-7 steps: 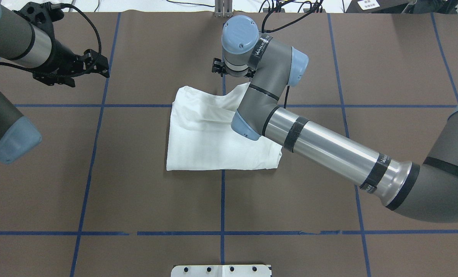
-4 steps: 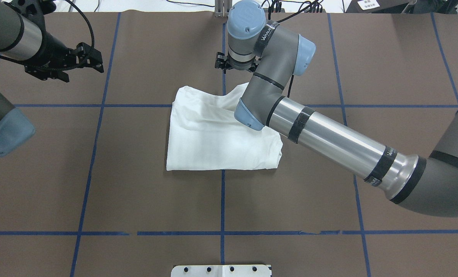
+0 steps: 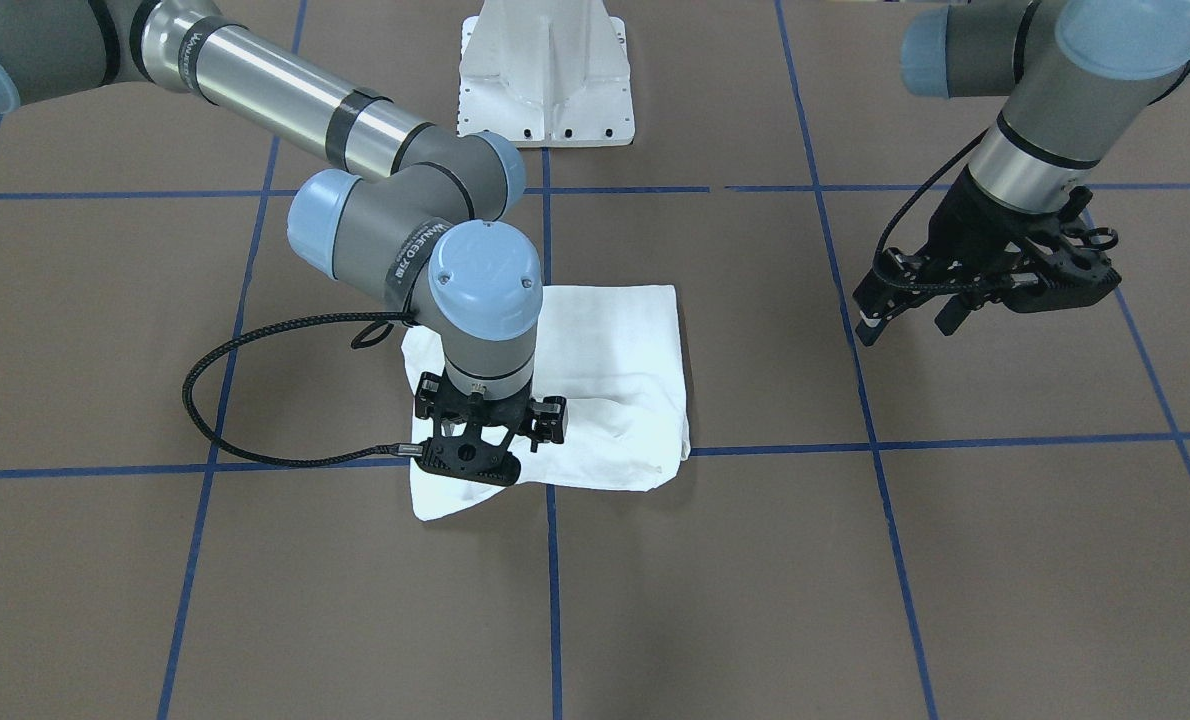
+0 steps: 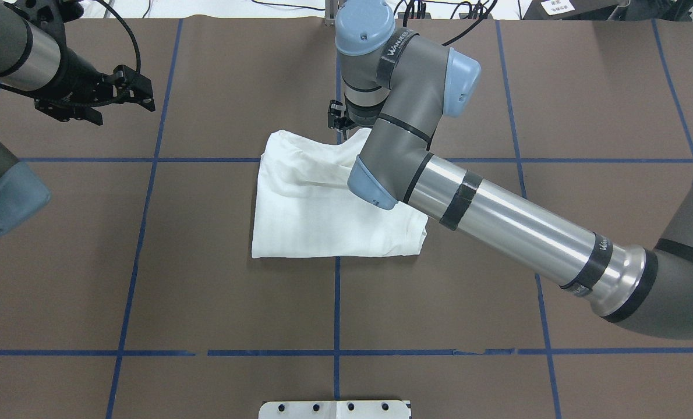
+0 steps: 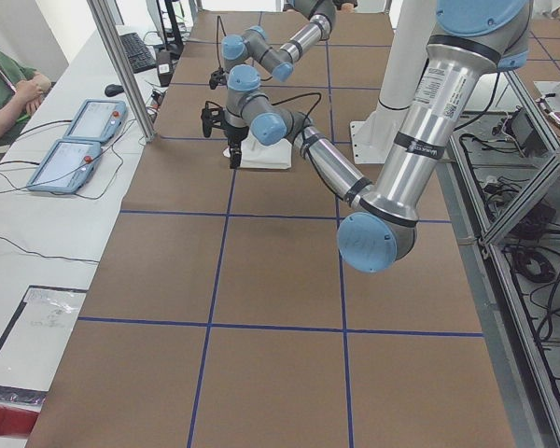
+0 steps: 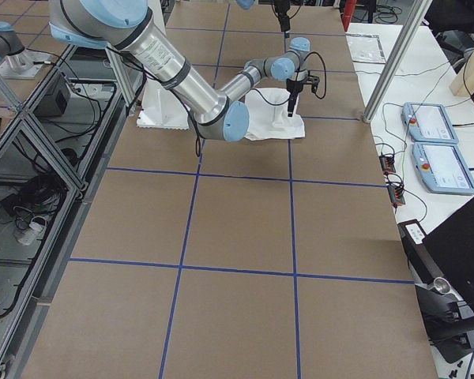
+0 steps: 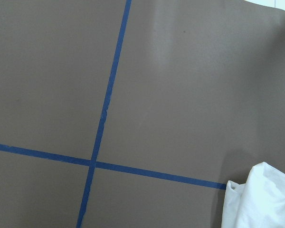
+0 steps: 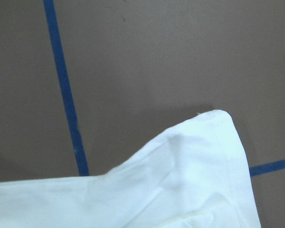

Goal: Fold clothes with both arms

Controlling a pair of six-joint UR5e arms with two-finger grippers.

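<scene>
The clothes are one white shirt (image 3: 605,340) lying folded into a rough rectangle in the middle of the brown table (image 4: 306,221). My right gripper (image 3: 470,470) points straight down over the shirt's edge farthest from the robot. Its fingers look open, with nothing between them. In the overhead view the wrist hides most of it (image 4: 336,119). The right wrist view shows a shirt corner (image 8: 190,180) just below. My left gripper (image 3: 907,320) hangs open and empty above bare table, well to the left of the shirt (image 4: 148,96). A shirt corner (image 7: 261,199) shows in the left wrist view.
The white pedestal base (image 3: 545,80) stands at the robot's edge of the table. A black cable loop (image 3: 215,400) hangs from the right wrist beside the shirt. Blue tape lines (image 4: 336,302) grid the table. A seated person (image 5: 9,84) and two tablets (image 5: 75,140) are on the operators' side.
The right wrist shifted a little at the shirt's far edge and rose slightly. The left arm stayed almost still. The shirt has not moved.
</scene>
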